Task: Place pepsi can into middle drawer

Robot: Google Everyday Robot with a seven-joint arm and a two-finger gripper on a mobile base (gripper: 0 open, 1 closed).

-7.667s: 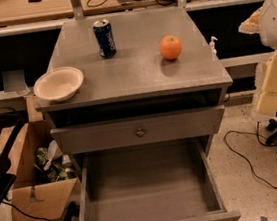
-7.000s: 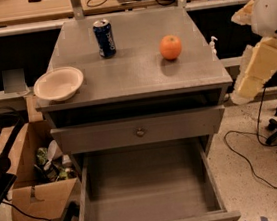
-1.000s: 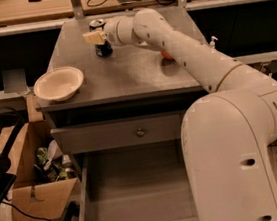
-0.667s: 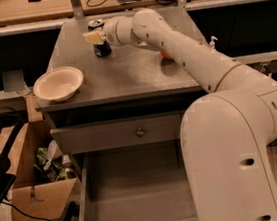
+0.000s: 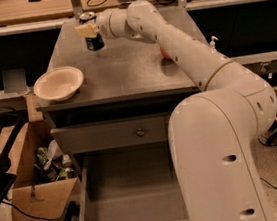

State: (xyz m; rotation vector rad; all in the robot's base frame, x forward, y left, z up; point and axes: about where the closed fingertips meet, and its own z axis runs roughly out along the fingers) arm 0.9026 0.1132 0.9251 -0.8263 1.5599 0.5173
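Note:
The pepsi can (image 5: pixel 94 39), dark blue with a silver top, is at the back left of the grey cabinet top (image 5: pixel 123 69). My gripper (image 5: pixel 88 30) is shut around its upper part, with the can's base slightly above the surface. My arm reaches in from the lower right and crosses the cabinet. The middle drawer (image 5: pixel 133 188), a wide grey box with a flat floor, stands pulled out and empty at the bottom of the cabinet, well below and in front of the can.
A cream bowl (image 5: pixel 58 83) sits at the front left of the cabinet top. The orange fruit (image 5: pixel 164 54) is mostly hidden behind my arm. A closed drawer front with a round knob (image 5: pixel 140 131) sits above the open drawer. A cardboard box (image 5: pixel 38 195) stands on the floor at left.
My gripper has come in from the right and closed on the pepsi can. Over the last second the can has risen slightly off the cabinet top.

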